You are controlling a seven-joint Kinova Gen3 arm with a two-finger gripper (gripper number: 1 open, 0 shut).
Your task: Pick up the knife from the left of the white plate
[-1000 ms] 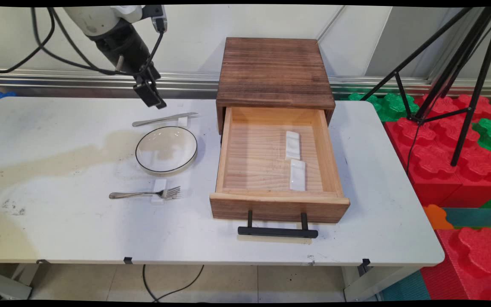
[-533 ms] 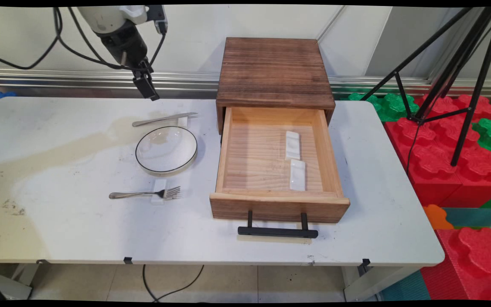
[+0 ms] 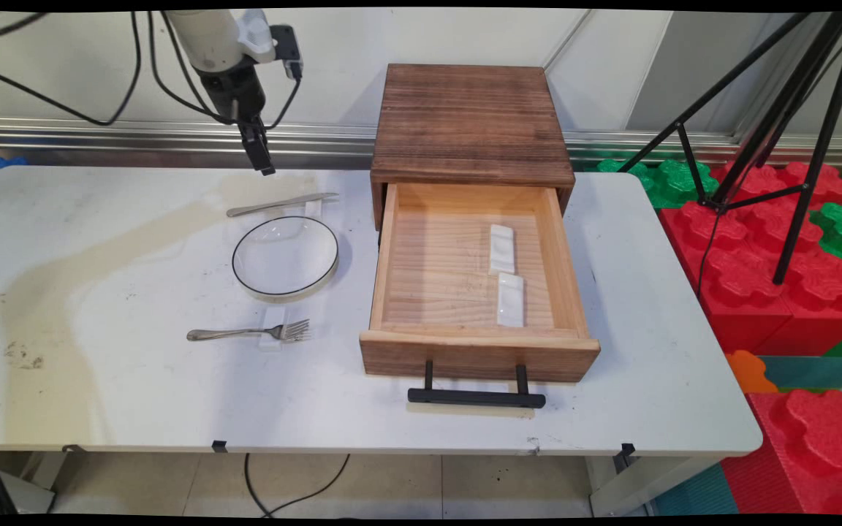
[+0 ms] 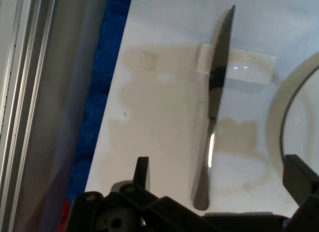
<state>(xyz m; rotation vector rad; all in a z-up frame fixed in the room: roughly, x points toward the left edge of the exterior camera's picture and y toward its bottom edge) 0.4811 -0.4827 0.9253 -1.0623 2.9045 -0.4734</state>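
Note:
My gripper (image 3: 264, 164) hangs open above the table's far edge, just behind a metal knife (image 3: 282, 204). In the hand view the knife (image 4: 217, 92) lies lengthwise between my two spread fingertips (image 4: 142, 172), well below them, with its blade resting on a small white rest (image 4: 249, 67). A round white plate with a dark rim (image 3: 234, 257) sits just in front of the knife, and its rim (image 4: 276, 117) shows at the right of the hand view. Nothing is held.
A fork (image 3: 245, 333) lies on a white rest in front of the plate. A wooden cabinet (image 3: 471, 120) stands to the right with its drawer (image 3: 479, 354) pulled out, holding two white rests (image 3: 501, 248). A black tripod (image 3: 757, 146) and red foam blocks (image 3: 772, 277) lie beyond the right edge.
The arm has swung from slanting to nearly upright, and the gripper has turned to point more straight down. It stays above the table's far edge behind the knife.

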